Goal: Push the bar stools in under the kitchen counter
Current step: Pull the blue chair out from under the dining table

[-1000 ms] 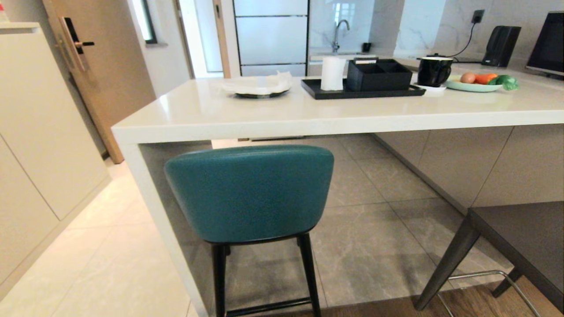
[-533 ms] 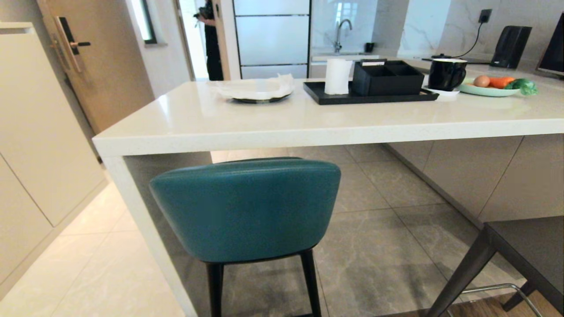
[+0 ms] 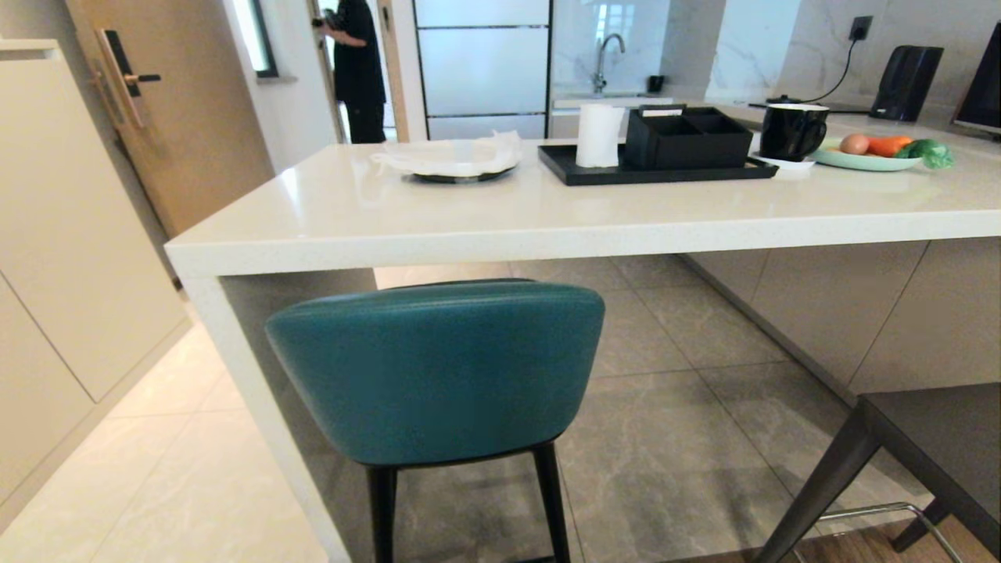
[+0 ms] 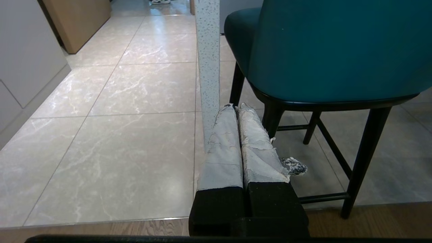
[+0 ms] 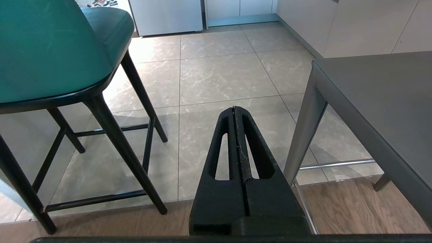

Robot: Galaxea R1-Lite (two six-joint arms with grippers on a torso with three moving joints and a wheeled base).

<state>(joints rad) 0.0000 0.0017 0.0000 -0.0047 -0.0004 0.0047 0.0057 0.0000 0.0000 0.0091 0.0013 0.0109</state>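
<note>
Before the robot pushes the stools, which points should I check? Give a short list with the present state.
1. Left pincer shut, holds nothing: ok.
2. Right pincer shut, holds nothing: ok.
3. Teal stool already under the counter: not ok, its back is outside the edge.
4. Grey stool under the counter: not ok.
5. Floor under the counter free: ok.
6. Person far from the stools: ok, in the doorway.

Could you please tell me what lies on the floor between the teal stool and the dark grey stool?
Only bare grey floor tiles lie between the teal stool and the dark grey stool, in the right wrist view.
</note>
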